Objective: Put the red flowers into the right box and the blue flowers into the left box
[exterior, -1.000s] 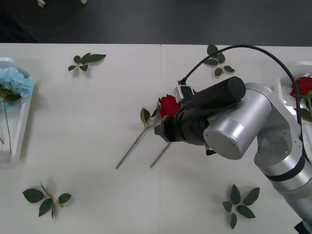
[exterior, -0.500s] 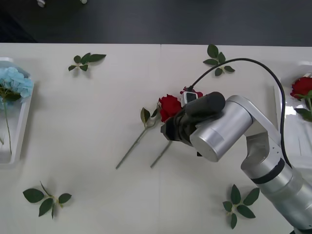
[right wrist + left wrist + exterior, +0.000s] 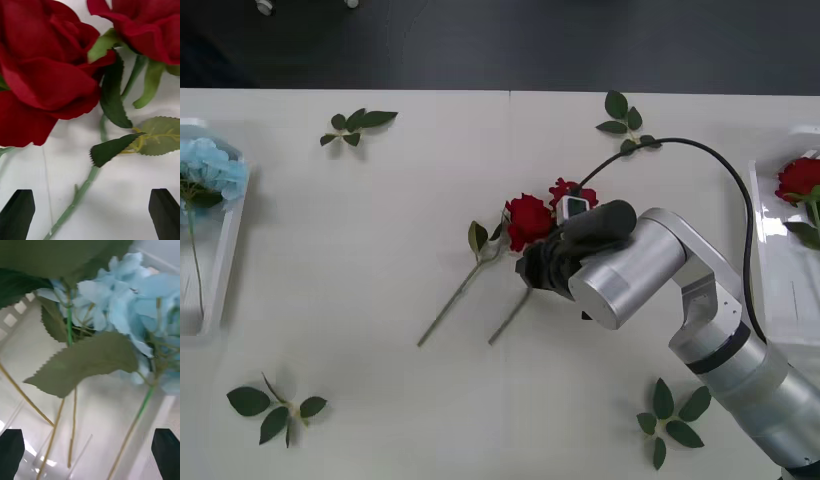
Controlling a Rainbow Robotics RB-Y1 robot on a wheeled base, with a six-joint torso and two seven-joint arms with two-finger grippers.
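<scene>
Tabletop [image 3: 380, 400]: pale off-white, wide, with a faint seam running back through its middle; beyond its far edge the floor is dark.
Leaf sprigs: four loose green ones, far left [image 3: 356, 125], far right [image 3: 626, 125], near left [image 3: 273, 408], near right [image 3: 672, 418].
Left box [image 3: 225, 255]: at the tabletop's left edge, holding blue flowers [image 3: 210, 170] with stems trailing toward the near end; the left wrist view shows the same blooms [image 3: 127, 311] close over the tray's white floor.
Right box [image 3: 770, 270]: at the right edge, one rose [image 3: 798, 178] lying in it.
Roses on the tabletop: two red flowers at mid-table, heads side by side, one [image 3: 526, 220] with its stem slanting toward the near left, the other [image 3: 572, 192] partly hidden by the arm.
Right gripper [image 3: 90, 213]: low over the two roses' stems, just under the heads; its black fingers [image 3: 17, 213] stand apart with one green stem between them, not touching.
Left gripper [image 3: 90, 453]: above the left box, fingers spread, holding nothing.
Change: since a second ago the right arm has swung down and in toward the roses, uncovering the second head; the flowers, sprigs and boxes have not shifted.
</scene>
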